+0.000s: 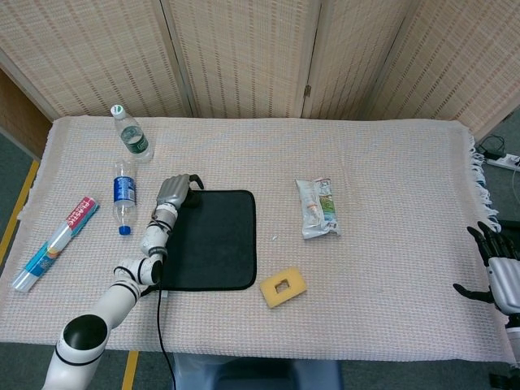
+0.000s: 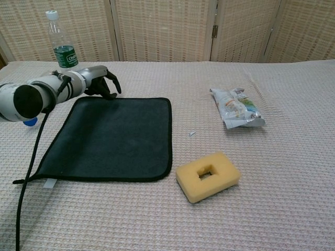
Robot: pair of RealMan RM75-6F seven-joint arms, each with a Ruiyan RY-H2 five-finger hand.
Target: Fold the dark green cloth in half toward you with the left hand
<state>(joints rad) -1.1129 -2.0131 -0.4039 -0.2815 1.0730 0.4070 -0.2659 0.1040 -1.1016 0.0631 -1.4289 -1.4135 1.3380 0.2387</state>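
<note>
The dark green cloth [image 1: 211, 240] lies flat and unfolded on the table, left of centre, also seen in the chest view [image 2: 112, 138]. My left hand [image 1: 173, 191] is at the cloth's far left corner. In the chest view the left hand [image 2: 99, 81] has its fingers [image 2: 111, 88] apart and curved down onto the far edge; the cloth is not lifted. My right hand [image 1: 500, 272] hangs at the table's right edge with fingers spread, holding nothing, far from the cloth.
A green-label bottle [image 1: 130, 132] stands at the far left. A blue-label bottle [image 1: 123, 193] lies just left of my hand, and a red-blue packet [image 1: 57, 242] further left. A yellow sponge [image 1: 282, 287] sits by the cloth's near right corner, a snack packet [image 1: 317, 208] to the right.
</note>
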